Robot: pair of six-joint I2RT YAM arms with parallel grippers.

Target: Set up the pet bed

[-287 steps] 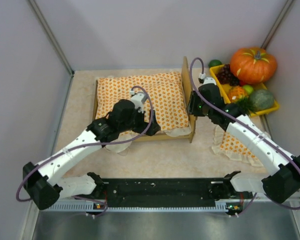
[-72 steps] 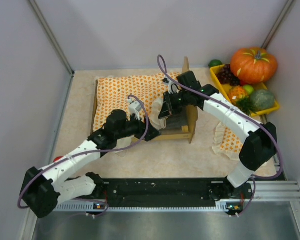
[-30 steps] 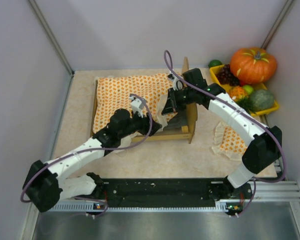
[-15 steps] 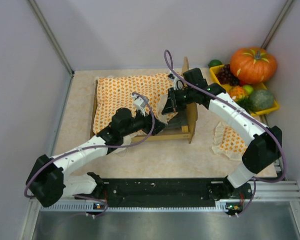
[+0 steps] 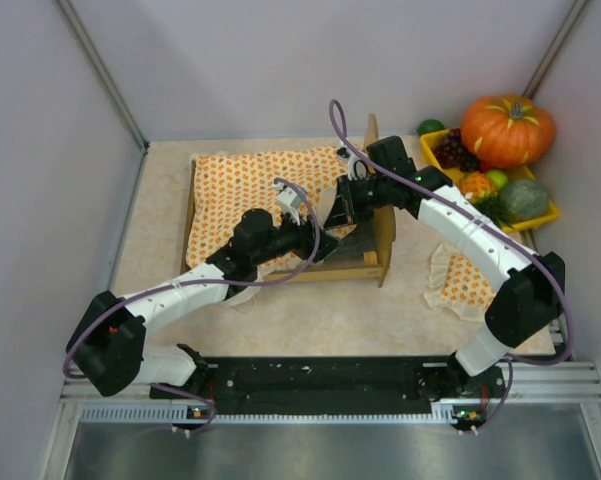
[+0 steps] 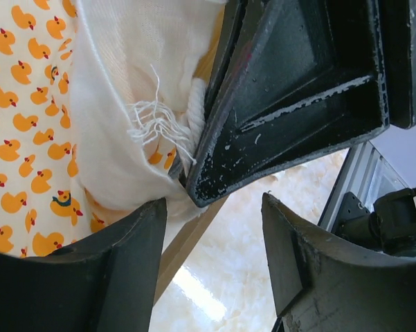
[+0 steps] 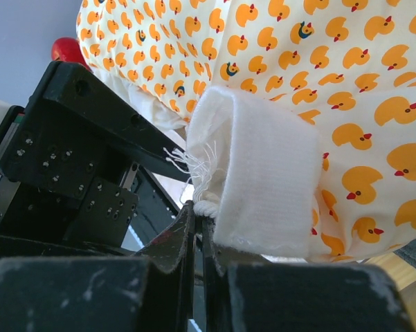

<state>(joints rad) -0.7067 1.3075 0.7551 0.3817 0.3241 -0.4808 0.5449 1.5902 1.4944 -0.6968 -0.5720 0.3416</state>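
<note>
I see the pet bed (image 5: 385, 240) sitting mid-tabletop (image 5: 320, 310), its tall headboard on the side toward the fruit. The duck-print bedspread (image 5: 250, 185) covers most of it, leaving a dark patch of the base bare beside the headboard. My right claw (image 7: 197, 214) is pinched tight on the bedspread's white frayed corner, lifted above that bare patch. My left claw (image 6: 214, 207) has its fingers apart, with that corner and the right claw's tip in front of the gap; it grips nothing. The yellow tray (image 5: 543, 218) at the far right holds dark grapes (image 5: 455, 152), a small orange gourd (image 5: 473, 186) and a green squash (image 5: 525, 198), with a big pumpkin (image 5: 507, 128) at its far end. The matching pillow (image 5: 465, 285) lies on the tabletop right of the bed.
</note>
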